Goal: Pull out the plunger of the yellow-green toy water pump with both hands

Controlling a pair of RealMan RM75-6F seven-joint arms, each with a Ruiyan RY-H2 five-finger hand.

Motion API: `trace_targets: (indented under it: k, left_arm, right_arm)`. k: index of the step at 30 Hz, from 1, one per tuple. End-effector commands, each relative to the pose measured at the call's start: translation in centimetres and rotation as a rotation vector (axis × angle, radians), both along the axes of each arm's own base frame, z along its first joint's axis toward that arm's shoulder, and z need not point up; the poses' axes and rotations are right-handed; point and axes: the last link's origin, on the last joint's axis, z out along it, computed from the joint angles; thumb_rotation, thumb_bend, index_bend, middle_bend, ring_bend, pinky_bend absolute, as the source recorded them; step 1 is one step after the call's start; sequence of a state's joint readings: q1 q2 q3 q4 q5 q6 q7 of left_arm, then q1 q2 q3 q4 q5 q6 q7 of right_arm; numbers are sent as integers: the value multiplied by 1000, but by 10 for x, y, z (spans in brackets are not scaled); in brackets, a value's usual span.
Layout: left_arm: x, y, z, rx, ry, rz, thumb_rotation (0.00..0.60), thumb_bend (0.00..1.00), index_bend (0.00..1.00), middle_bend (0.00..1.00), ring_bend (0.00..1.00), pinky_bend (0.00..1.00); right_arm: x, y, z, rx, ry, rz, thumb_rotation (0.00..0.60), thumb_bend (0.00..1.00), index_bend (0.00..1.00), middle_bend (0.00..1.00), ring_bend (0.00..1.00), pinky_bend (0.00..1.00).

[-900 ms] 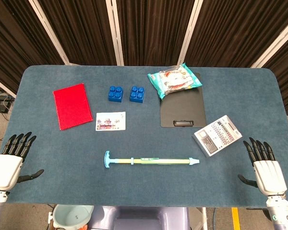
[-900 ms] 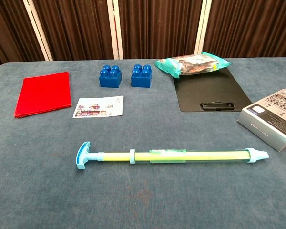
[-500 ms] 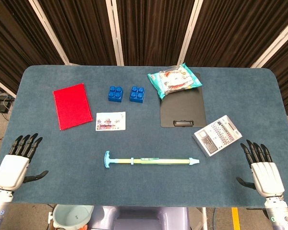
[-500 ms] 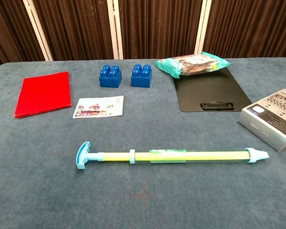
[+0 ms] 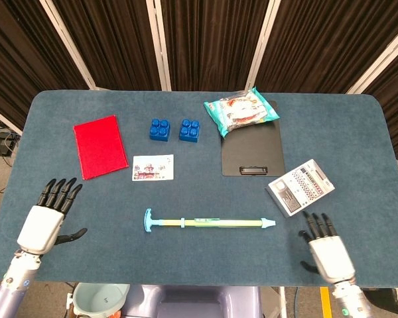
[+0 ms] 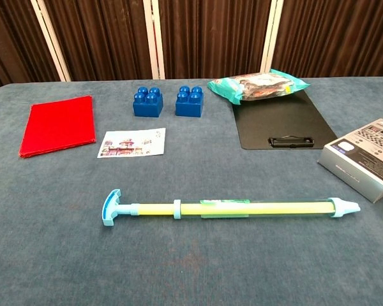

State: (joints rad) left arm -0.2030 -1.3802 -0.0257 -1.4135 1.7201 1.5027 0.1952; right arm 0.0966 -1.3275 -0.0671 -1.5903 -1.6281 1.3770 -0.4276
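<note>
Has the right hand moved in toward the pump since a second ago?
Yes. The right hand has shifted left toward the pump nozzle, now below the calculator instead of right of it.

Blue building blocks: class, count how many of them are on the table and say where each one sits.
2. One blue block sits just right of the red cloth; the other blue block sits beside it, toward the snack bag. None appears hidden.

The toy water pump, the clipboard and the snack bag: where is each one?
toy water pump (image 6: 242, 208), chest view, middle of its yellow-green barrel.
clipboard (image 5: 251, 154), head view, bare black board above the clip.
snack bag (image 5: 241, 111), head view, middle of the teal packet.
</note>
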Motion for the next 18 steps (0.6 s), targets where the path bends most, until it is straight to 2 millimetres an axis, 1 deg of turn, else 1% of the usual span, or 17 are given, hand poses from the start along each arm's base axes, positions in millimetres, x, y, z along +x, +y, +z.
trace_targets:
  k: [1, 6, 10, 13, 18]
  left_arm:
    - [3, 8, -7, -2, 15, -3, 600, 60, 0, 0, 0, 0]
    - [3, 16, -13, -12, 29, 9, 600, 61, 0, 0, 0, 0]
    - [1, 23, -16, -12, 52, 19, 600, 60, 0, 0, 0, 0]
    - [0, 30, -17, -14, 52, 31, 600, 61, 0, 0, 0, 0]
    - [1, 38, -21, -38, 28, 18, 600, 61, 0, 0, 0, 0]
  right_arm:
    - [4, -1, -17, 13, 5, 34, 600, 112, 422, 0, 0, 0]
    - [9, -7, -33, 16, -10, 59, 600, 138, 440, 0, 0, 0]
    - [16, -19, -52, 17, -51, 72, 600, 151, 441, 0, 0, 0]
    - [23, -26, -63, 22, -71, 83, 600, 154, 442, 1, 0, 0]
    - [31, -37, -81, 34, -62, 103, 600, 165, 439, 0, 0, 0]
